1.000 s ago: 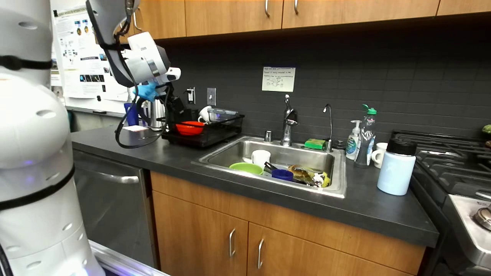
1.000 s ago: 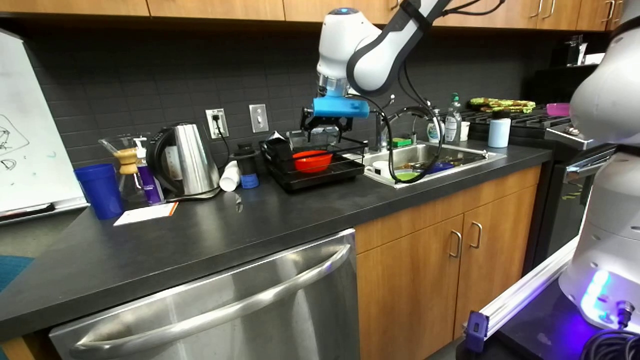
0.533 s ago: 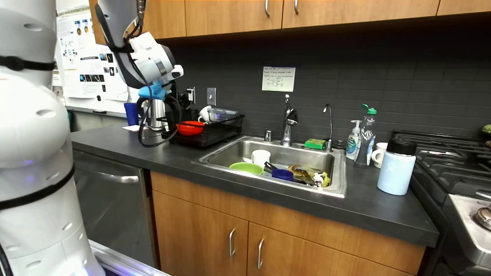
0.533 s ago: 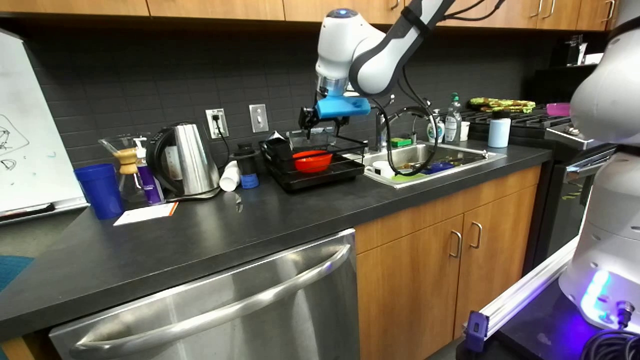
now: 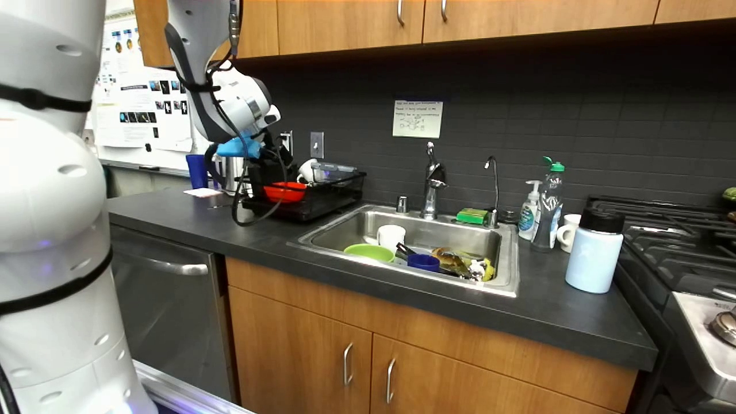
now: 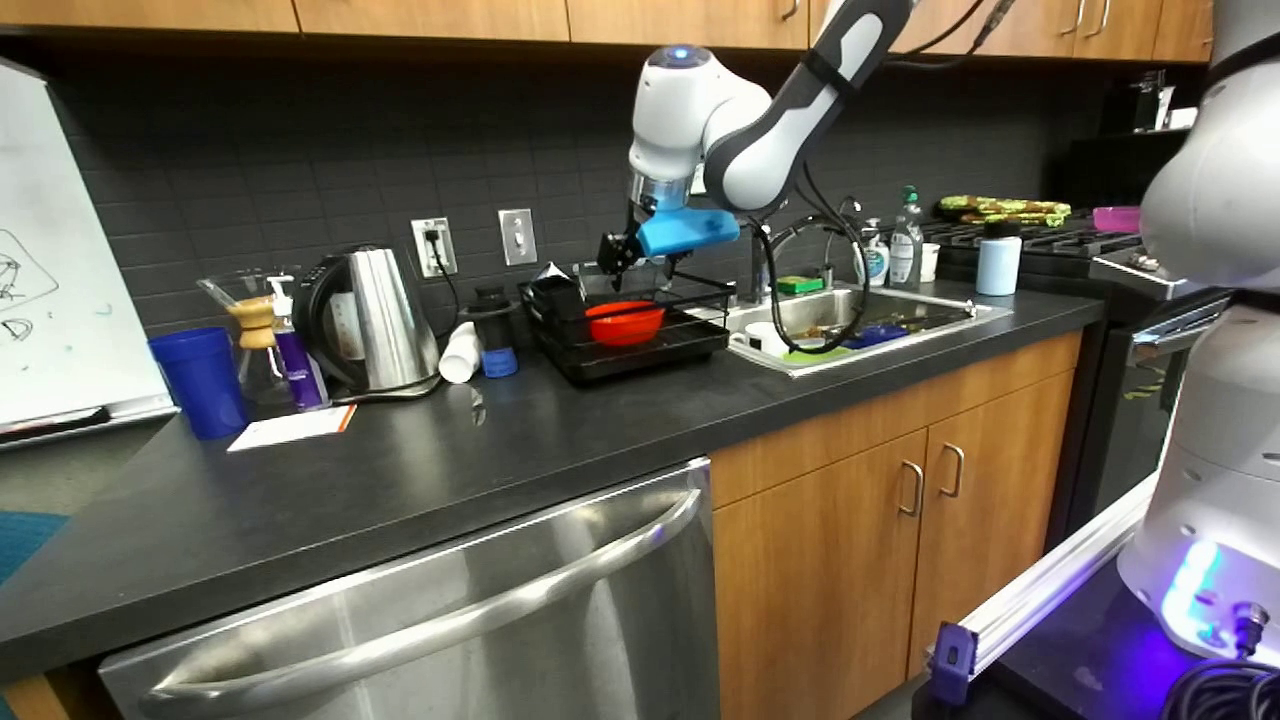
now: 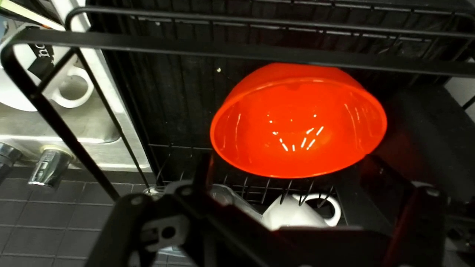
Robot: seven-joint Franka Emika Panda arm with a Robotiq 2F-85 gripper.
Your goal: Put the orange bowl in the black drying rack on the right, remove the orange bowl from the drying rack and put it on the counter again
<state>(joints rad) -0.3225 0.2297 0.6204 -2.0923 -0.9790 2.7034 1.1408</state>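
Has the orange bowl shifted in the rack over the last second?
No, not in any direction: in both exterior views, the orange bowl sits at the same spot in the black drying rack, judged against the light switch.

red-orange bowl, black drying rack

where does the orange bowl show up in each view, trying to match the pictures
In an exterior view: the orange bowl is left of centre, near mid-height.
In an exterior view: the orange bowl is almost at the picture's centre.
Wrist view: the orange bowl is large and right of centre, mostly in the upper half.
Shared landmark: the black drying rack, with the orange bowl in it in all three views.
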